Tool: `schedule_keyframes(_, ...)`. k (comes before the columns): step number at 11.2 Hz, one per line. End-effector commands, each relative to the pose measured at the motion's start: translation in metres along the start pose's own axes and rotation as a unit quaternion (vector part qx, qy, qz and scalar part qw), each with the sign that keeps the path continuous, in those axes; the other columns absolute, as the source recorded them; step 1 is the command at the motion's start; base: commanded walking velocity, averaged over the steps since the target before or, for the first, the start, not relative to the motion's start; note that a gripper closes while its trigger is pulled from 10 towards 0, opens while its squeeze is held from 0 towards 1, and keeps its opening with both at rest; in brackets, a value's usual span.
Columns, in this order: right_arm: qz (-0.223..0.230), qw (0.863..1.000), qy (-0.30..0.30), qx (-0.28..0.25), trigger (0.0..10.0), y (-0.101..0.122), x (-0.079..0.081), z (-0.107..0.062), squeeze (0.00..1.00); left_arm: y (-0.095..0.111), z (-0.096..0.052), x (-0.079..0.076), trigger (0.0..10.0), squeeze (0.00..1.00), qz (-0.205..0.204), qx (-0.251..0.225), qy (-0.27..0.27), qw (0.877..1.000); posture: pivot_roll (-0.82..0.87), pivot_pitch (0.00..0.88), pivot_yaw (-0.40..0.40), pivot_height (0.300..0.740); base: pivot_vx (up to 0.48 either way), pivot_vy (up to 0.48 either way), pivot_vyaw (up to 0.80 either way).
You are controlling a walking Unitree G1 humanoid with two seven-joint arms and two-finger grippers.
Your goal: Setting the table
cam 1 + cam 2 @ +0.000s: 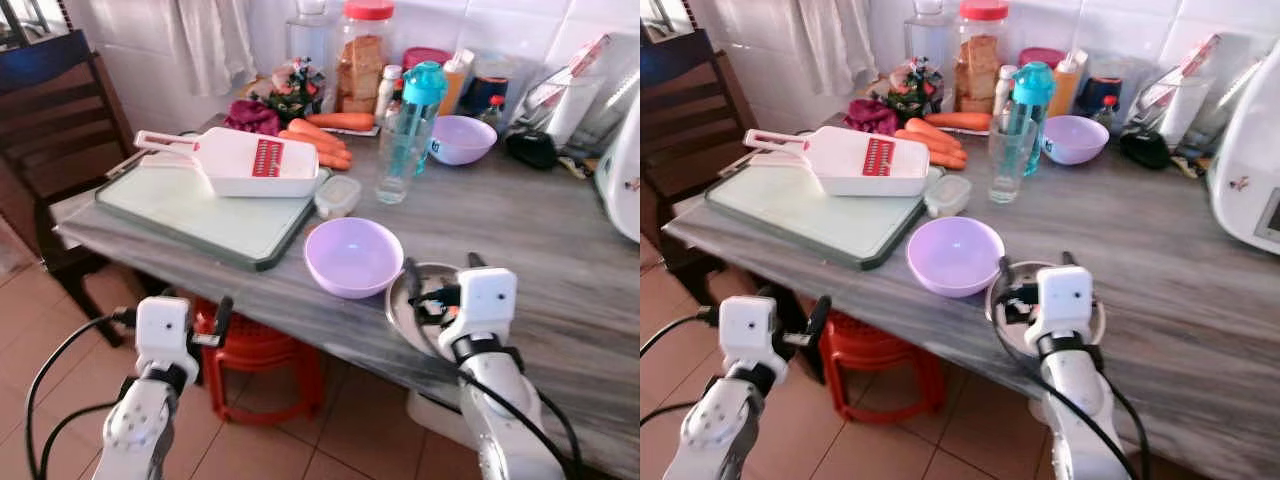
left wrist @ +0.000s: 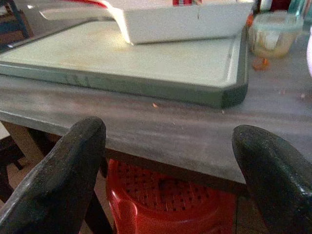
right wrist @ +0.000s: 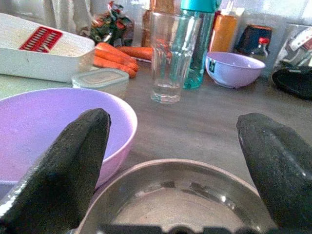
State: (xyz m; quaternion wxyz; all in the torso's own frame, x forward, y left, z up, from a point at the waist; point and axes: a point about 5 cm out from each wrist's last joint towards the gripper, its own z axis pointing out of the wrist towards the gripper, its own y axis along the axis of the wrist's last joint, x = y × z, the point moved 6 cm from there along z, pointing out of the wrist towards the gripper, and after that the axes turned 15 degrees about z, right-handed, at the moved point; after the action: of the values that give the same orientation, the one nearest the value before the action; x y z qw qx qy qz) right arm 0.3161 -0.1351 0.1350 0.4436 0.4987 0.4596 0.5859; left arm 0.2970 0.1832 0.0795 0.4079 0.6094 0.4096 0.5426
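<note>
My right gripper hangs spread, empty, directly above the steel plate at the table's near edge — lilac bowl touching its left. My left gripper, also spread, waits just outside the table edge, farther off.

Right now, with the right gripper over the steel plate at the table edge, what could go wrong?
The round steel plate sits at the edge of the grey wooden table, so a nudge from the open right gripper could tip it off. The near lilac plastic bowl lies right beside the plate and might get bumped. The clear drinking glass stands just beyond and could topple on a long reach.
</note>
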Motion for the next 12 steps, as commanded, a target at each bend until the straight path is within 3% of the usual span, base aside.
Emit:
schedule_keyframes(1,-0.004,1.000,0.005,-0.003,10.0,0.003,-0.002,0.000,0.00,0.004,0.002,0.000,10.0,0.00,0.004,-0.004,0.006,1.000,0.08,0.014,-0.021,0.740,0.000,0.000,-0.80)
schedule_keyframes(4,-0.009,1.000,0.002,-0.009,10.0,0.007,-0.006,0.004,0.00,0.008,0.009,-0.005,10.0,0.00,0.002,-0.007,0.003,1.000,0.06,0.020,-0.023,0.740,0.000,0.000,-0.80)
schedule_keyframes(9,-0.009,1.000,0.001,-0.019,10.0,0.014,-0.007,0.006,0.00,0.010,0.014,0.002,10.0,0.00,0.001,-0.005,0.022,1.000,0.06,0.022,-0.028,0.740,0.000,0.000,-0.80)
schedule_keyframes(12,-0.011,1.000,0.004,-0.020,10.0,0.013,-0.006,0.007,0.00,0.010,0.015,0.003,10.0,0.00,0.005,-0.003,0.026,1.000,0.06,0.020,-0.024,0.740,0.000,0.000,-0.14)
